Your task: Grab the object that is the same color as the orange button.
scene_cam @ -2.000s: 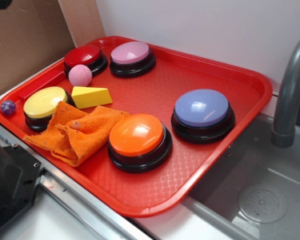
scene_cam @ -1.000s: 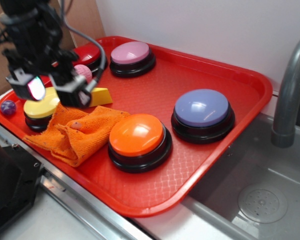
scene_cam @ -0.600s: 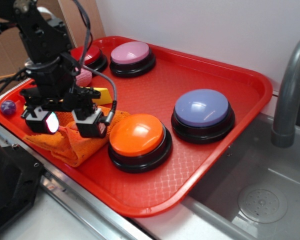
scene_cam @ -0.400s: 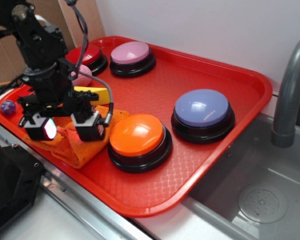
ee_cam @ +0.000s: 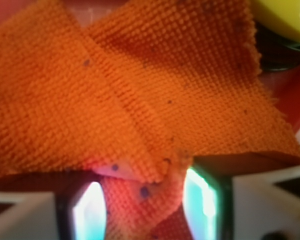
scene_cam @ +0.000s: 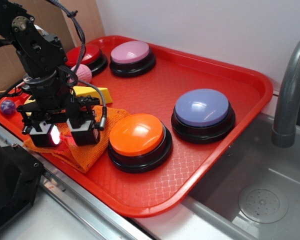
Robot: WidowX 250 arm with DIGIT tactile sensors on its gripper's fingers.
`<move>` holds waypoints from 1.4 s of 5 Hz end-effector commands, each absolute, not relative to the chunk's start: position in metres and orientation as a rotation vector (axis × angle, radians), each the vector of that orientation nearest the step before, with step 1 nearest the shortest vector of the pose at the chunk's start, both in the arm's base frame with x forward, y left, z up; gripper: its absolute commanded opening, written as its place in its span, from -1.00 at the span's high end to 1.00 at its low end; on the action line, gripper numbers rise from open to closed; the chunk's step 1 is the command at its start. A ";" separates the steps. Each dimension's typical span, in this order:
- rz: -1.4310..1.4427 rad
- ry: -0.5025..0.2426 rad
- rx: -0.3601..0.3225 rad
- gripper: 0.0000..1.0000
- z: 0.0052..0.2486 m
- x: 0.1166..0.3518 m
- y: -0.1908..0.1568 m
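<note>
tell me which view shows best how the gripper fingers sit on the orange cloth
The wrist view: a raised fold of the orange cloth sits between the two fingers of the gripper. The exterior view shows the gripper down on the cloth beside the orange button, but hides the contact.

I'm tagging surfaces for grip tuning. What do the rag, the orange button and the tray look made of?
Rag: soft woven or knit cloth, matte; coarse bumpy weave and floppy folds show. Orange button: likely hard plastic, a smooth dome with a soft sheen on a black base. Tray: probably molded plastic, glossy at the rim, with a fine diamond texture on its floor.
</note>
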State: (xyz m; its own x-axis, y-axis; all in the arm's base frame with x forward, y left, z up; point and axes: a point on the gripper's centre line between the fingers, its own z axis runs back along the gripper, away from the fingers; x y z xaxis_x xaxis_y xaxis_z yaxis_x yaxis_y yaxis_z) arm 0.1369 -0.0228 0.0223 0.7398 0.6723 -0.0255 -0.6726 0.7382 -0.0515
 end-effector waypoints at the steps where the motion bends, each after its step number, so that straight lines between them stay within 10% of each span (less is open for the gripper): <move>1: 0.692 -0.021 -0.040 1.00 0.021 0.149 -0.024; 3: 0.614 -0.056 -0.013 1.00 0.036 0.158 -0.020; 5: 0.354 -0.056 0.100 1.00 0.095 0.187 -0.012; 7: 0.162 -0.084 0.058 1.00 0.174 0.220 -0.012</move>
State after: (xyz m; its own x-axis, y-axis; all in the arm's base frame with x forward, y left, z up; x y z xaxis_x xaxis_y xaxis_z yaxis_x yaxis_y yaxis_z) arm 0.2147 -0.0111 0.1622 0.9855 0.1633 0.0453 -0.1660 0.9841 0.0638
